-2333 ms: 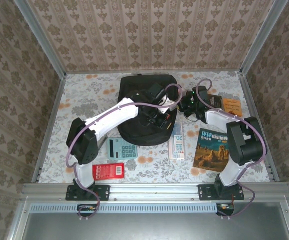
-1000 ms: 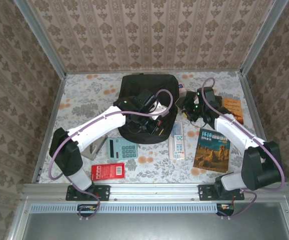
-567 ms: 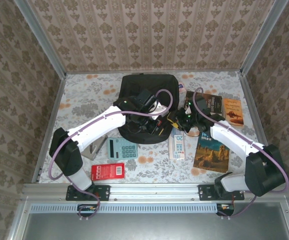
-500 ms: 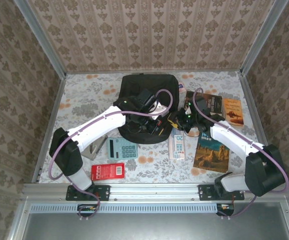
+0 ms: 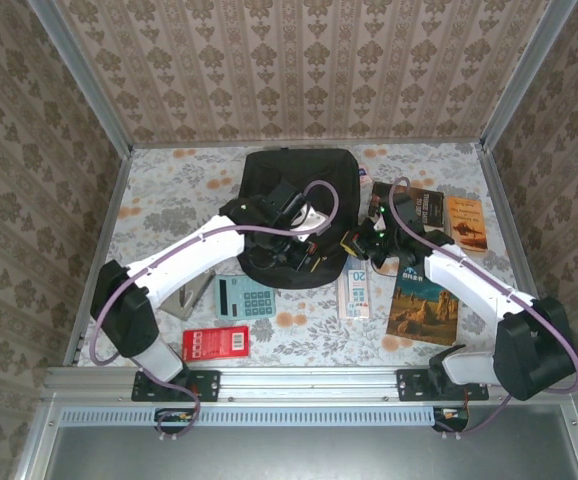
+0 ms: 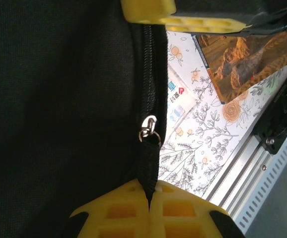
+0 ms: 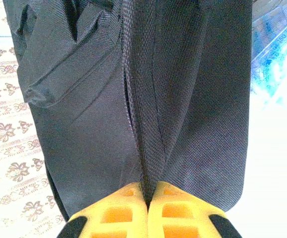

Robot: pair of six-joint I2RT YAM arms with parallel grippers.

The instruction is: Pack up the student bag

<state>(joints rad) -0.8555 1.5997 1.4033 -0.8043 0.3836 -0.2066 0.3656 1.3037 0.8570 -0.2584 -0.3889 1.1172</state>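
We held left pincer (image 6: 149, 192) and right pincer (image 7: 147, 192) shut on the bag (image 5: 291, 172); calculator (image 5: 244, 297) and books (image 5: 424, 300) lay unpacked on the table (image 5: 169, 200).

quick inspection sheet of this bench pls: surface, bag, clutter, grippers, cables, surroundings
surface: floral-print tablecloth, flat, nothing spilled
job's things: large black soft fabric backpack lying far middle, zipper slider showing on its edge
clutter: teal calculator, red flat packet, white-blue booklet, desert-cover magazine, dark book, orange book, all outside the backpack
grippers: left gripper and right gripper both shut on backpack fabric
cables: purple cables along both arms, looped at the wrists
surroundings: patterned wallpaper walls, metal frame rail
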